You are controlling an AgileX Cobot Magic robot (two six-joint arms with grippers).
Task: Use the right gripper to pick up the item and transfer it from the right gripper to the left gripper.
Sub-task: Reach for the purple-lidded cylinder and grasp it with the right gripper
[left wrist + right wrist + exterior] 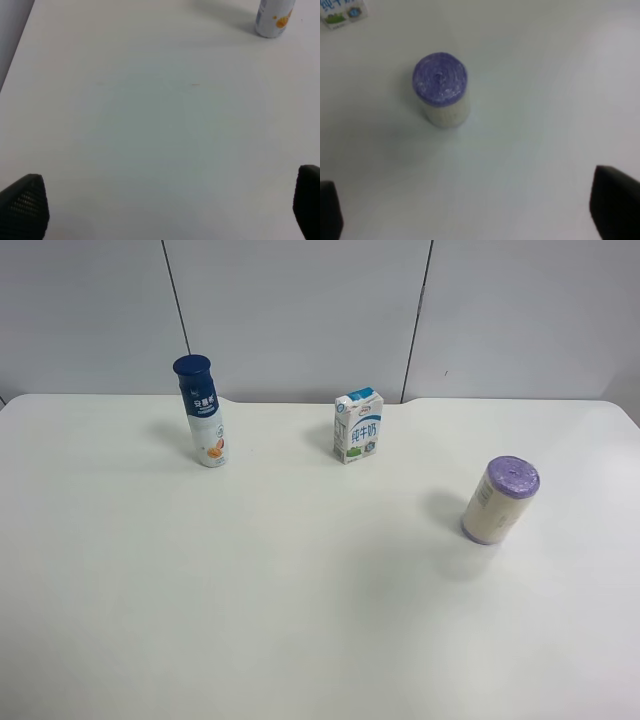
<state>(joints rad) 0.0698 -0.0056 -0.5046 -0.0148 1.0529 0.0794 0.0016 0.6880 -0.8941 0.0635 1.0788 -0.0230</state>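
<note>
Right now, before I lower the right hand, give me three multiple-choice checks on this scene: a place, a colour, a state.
1. In the exterior high view, what stands between the bottle and the roll?
A) the milk carton B) a cup C) nothing
2. The roll's upper end is:
A) green B) purple C) red
3. The right hand is:
A) shut on the roll B) shut on the bottle C) open, apart from the roll

1 A: the milk carton stands between them.
2 B: purple shows in both views.
3 C: its fingers stand wide, the roll untouched ahead.
</note>
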